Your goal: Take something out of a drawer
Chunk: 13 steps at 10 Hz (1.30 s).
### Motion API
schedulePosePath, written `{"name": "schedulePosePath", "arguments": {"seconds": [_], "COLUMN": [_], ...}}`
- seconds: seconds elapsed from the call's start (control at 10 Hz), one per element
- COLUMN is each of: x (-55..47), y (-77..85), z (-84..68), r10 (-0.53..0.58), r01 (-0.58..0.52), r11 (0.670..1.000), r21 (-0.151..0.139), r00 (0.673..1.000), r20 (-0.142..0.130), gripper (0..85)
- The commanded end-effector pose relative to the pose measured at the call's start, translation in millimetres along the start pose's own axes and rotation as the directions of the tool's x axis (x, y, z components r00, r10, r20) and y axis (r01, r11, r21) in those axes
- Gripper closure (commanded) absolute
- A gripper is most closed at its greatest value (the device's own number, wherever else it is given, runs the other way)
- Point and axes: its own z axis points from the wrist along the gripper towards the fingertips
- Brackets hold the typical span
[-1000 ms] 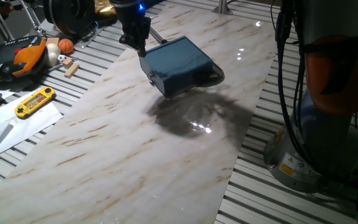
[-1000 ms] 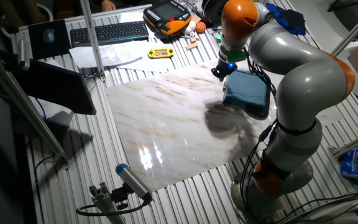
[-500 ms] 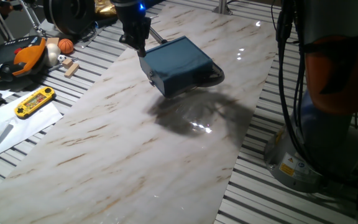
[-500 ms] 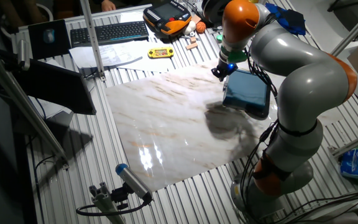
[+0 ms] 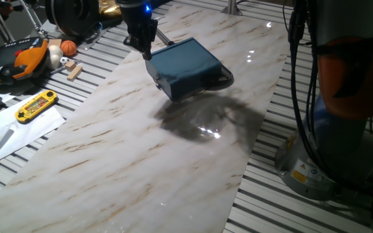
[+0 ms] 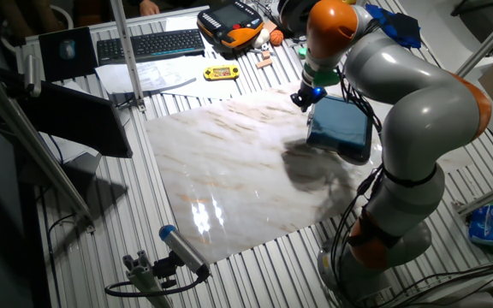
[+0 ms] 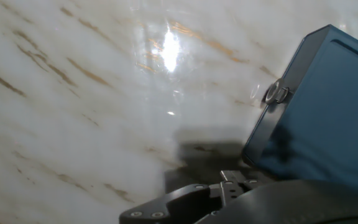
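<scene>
Claw point(image 5: 149, 53) sits at the knob end of the box point(image 5: 188, 66), well above the marble slab point(image 5: 141, 149). Finger gap not visible in any view, but the fingers are shut; I can't tell whether they're already on anything.

Drawer point(image 7: 267, 127) looks shut: front face flush with the box, knob point(image 7: 275, 93) proud of it. In the hand view the knob is up and to the right of the claw, not between the fingers as far as I can see. The packet isn't visible anywhere (presumably inside the shut drawer, can't confirm).

Step in hand, as I judge it: get hold of the knob and pull the drawer out.
- Centre the fingers on the knob first; it's off-axis now.
- Pinch behind the head, not on the tip. Small target, easy to slip off.
- Pull straight along the slide axis. An angled pull will likely jam the tray or swing the box.
- The box is light-looking and the slab is glossy, so expect it to drag along with the pull. Go slowly and watch for the whole box moving.

Materials:
- Box: flat rectangular, dark blue, matte, sharp edges.
- Knob: small, round, metal, shiny.
- Slab: polished white marble pattern with tan veins, strong glare spots.
</scene>
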Motion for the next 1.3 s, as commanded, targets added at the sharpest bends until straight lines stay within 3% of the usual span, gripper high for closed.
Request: {"name": "schedulePosePath", "arguments": {"seconds": [0.0,0.6,0.7,0.8,1.0,1.1,1.2], "x": [-1.4,-2.8,-0.6,-0.9,2.5,5.1,7.5], "y": [0.2,5.0,4.4,3.9,6.5,6.5,5.9], "z": [2.5,24.5,24.9,25.3,27.2,28.7,31.3], "r10": [0.002,0.087,0.124,0.166,0.358,0.475,0.565], "r01": [-0.003,-0.087,-0.124,-0.166,-0.361,-0.478,-0.57], "r11": [1.0,0.996,0.992,0.986,0.932,0.878,0.822], "r21": [0.006,-0.001,-0.018,-0.013,-0.033,-0.013,-0.024], "r00": [1.0,0.996,0.992,0.986,0.931,0.875,0.819], "r20": [0.006,0.009,-0.008,-0.022,-0.07,-0.094,-0.105], "gripper": [85.0,85.0,85.0,85.0,85.0,85.0,85.0]}}
